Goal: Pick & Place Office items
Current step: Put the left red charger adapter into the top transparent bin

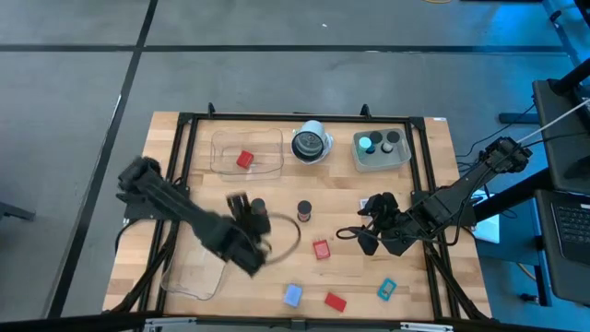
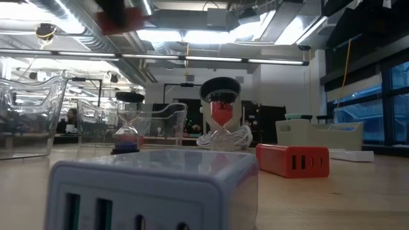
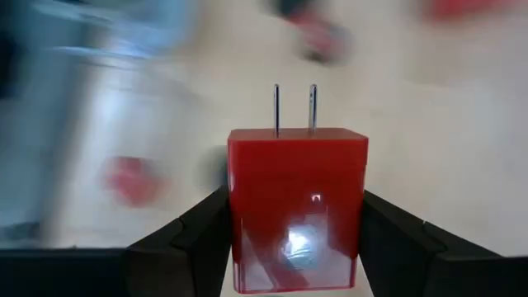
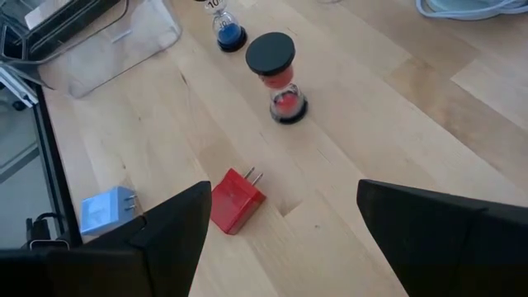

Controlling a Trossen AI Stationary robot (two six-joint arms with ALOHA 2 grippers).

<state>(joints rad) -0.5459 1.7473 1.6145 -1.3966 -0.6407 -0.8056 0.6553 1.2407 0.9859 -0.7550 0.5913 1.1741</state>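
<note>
- A red plug adapter point(image 3: 297, 206) is sitting clamped between the two fingers of the left gripper point(image 3: 295, 247), its two metal prongs pointing away from the wrist.
- In the high view the left gripper point(image 1: 247, 221) is hanging over the bench point(image 1: 166, 175) at about 8 o'clock from centre; the adapter cannot be made out there.
- A second red adapter point(image 1: 321, 249) is lying on the bench near centre, prongs out, also showing in the right wrist view point(image 4: 235, 200).
- A third red adapter point(image 1: 336, 301) is lying toward 6 o'clock; a fourth red piece point(image 1: 244, 160) is resting inside the clear tray point(image 1: 267, 168) at about 11 o'clock.
- A pale-blue adapter point(image 1: 292, 294) is lying just at 9 o'clock of the third red adapter; a teal rectangle point(image 1: 385, 290) is lying toward 5 o'clock.
- A red-sand hourglass point(image 1: 303, 211) is standing upright near centre; a blue-sand hourglass point(image 4: 228, 26) is standing beyond it in the right wrist view.
- The right gripper point(image 1: 371, 224) is hovering at about 3 o'clock, its fingers spread wide and holding nothing.
- A second clear tray point(image 1: 195, 273) is lying at 7 o'clock, partly under the left arm.
- A round white-rimmed object point(image 1: 312, 143) is sitting at 12 o'clock, with a grey bin point(image 1: 403, 157) at 1 o'clock holding small round pieces.
</note>
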